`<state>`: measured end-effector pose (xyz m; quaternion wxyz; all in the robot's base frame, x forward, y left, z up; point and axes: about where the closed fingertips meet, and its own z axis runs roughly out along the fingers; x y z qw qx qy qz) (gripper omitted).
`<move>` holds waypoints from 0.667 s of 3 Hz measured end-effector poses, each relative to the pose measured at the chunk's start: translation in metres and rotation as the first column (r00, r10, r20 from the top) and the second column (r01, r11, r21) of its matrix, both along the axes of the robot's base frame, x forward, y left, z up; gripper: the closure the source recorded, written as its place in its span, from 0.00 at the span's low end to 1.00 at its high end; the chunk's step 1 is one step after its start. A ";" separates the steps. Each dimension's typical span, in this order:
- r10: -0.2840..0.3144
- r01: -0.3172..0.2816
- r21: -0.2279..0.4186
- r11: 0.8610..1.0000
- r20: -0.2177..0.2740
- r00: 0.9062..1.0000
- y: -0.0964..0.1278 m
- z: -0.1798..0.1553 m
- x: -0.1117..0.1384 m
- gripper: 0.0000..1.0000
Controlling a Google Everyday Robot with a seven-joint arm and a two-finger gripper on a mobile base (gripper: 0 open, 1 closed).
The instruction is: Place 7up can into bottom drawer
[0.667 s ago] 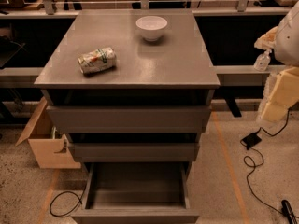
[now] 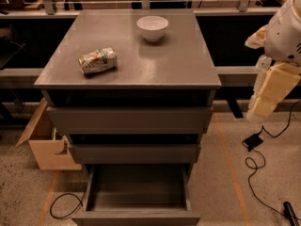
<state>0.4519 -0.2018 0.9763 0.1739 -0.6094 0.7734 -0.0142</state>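
One 7up can [image 2: 97,60], dented, on its side: may roll or slip when pinched; gripper [image 2: 262,105] hangs far right, open and empty; bottom drawer [image 2: 136,216] open.

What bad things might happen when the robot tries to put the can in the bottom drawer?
1. The 7up can lies on its side on the cabinet top, so it may roll if nudged.
2. The gripper hangs right of the cabinet; reaching across, the arm might bump the white bowl.
3. The upper drawers overhang part of the open bottom drawer, so the can might clip them.
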 end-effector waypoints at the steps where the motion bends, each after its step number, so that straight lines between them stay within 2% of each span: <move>1: 0.114 -0.115 0.033 0.993 0.022 0.993 0.040 0.003 0.034 0.00; 2: 0.231 -0.233 0.026 0.972 0.056 0.971 0.089 0.008 0.069 0.00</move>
